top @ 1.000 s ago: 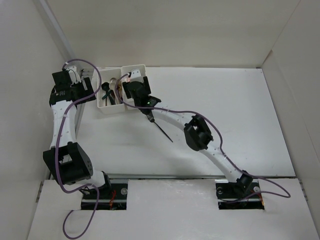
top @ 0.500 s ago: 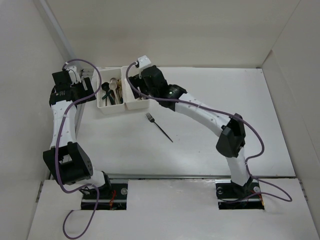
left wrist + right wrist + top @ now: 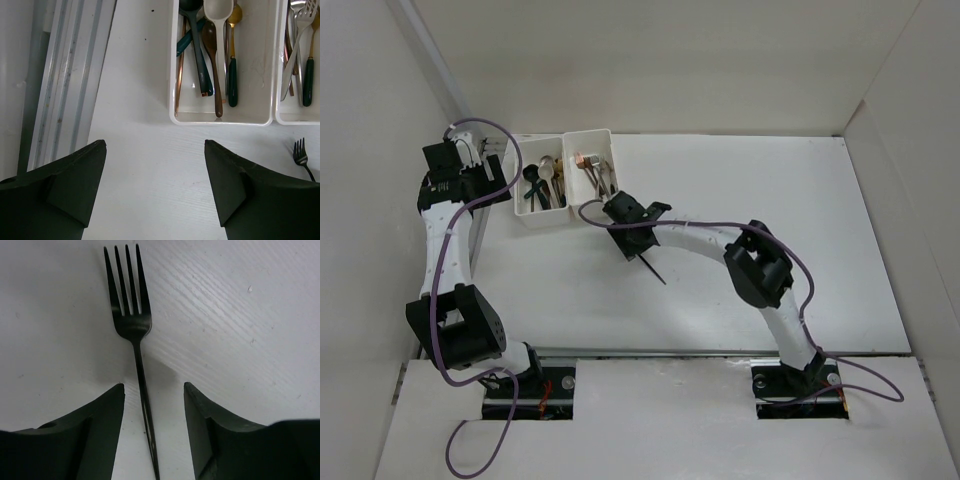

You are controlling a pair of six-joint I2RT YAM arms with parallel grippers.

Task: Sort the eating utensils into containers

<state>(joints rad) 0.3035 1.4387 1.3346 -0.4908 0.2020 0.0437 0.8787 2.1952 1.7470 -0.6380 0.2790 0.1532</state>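
Note:
A black fork (image 3: 131, 320) lies flat on the white table, its handle (image 3: 655, 270) pointing toward the near right. My right gripper (image 3: 152, 387) is open and low over it, one finger on each side of the handle, not touching it. It also shows in the top view (image 3: 625, 240). The two joined white containers stand at the back left. The left bin (image 3: 250, 100) holds several spoons (image 3: 210, 50). The right bin (image 3: 295, 107) holds several forks (image 3: 300, 40). My left gripper (image 3: 155, 145) is open and empty over bare table, near and left of the bins.
A white side wall with a metal rail (image 3: 65, 75) runs close to the left of the left arm. The right arm's purple cable (image 3: 720, 225) loops over the table behind the fork. The fork's tines (image 3: 300, 151) lie just in front of the right bin.
My right gripper has moved from over the right bin back toward the near side and down onto the black fork. The left arm has not moved.

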